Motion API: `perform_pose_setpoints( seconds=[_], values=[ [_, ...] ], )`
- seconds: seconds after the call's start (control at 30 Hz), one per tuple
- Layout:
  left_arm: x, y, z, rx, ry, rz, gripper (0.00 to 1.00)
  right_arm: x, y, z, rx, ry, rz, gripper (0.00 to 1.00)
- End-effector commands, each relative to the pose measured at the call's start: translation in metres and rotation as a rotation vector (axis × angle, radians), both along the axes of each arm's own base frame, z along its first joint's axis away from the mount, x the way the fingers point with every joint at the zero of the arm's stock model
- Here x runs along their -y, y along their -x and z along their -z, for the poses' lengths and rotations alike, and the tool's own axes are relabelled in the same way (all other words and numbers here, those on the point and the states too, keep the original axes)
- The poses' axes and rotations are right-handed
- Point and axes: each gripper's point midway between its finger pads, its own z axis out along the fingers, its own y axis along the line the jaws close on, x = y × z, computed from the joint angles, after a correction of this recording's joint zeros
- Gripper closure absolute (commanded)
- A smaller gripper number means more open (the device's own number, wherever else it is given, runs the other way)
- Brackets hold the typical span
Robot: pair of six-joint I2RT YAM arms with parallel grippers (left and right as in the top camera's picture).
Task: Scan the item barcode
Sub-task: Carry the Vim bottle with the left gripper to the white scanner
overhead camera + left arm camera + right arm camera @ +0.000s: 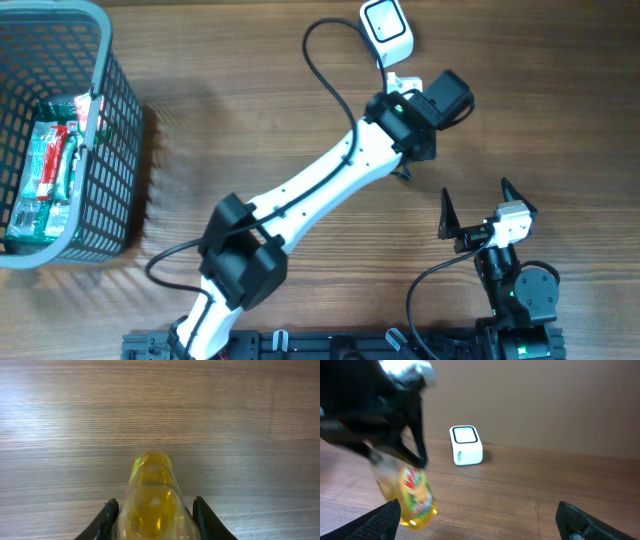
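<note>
The item is a clear bottle of yellow oil [152,495] with a red and green label [416,491]. My left gripper [155,506] is shut on it, one black finger on each side. In the right wrist view the bottle hangs tilted just above the wood, left of and nearer than the white scanner [466,445]. From overhead the left wrist [410,120] hides the bottle and sits just below the scanner [386,28]. No barcode shows. My right gripper [477,195] stands wide open near the front right, with nothing between its fingers [387,515].
A grey mesh basket [112,120] stands at the far left with red, green and white packets [45,170] inside. A black cable [325,70] loops from the left wrist back along the left arm. Bare wooden tabletop [560,90] lies right of the scanner.
</note>
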Motion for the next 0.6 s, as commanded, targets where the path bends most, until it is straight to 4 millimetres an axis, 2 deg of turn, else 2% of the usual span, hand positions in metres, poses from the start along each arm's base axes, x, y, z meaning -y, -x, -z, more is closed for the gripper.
perform_pose_setpoints(
  seconds=[0.0, 0.23, 0.5, 0.57],
  values=[
    [0.007, -0.004, 0.015, 0.005, 0.000, -0.046, 0.82, -0.003, 0.000, 0.000, -0.002, -0.019, -0.017, 0.00],
    [0.012, 0.000, 0.032, -0.030, -0.011, -0.035, 0.82, -0.003, 0.000, 0.000, -0.002, -0.019, -0.017, 0.01],
    [0.021, 0.010, 0.034, -0.042, -0.005, -0.009, 0.80, -0.003, 0.000, 0.000, -0.002, -0.020, -0.017, 0.00],
    [0.022, 0.010, 0.034, -0.040, -0.003, -0.006, 0.76, -0.003, 0.000, 0.000, -0.002, -0.019, -0.017, 0.00]
  ],
)
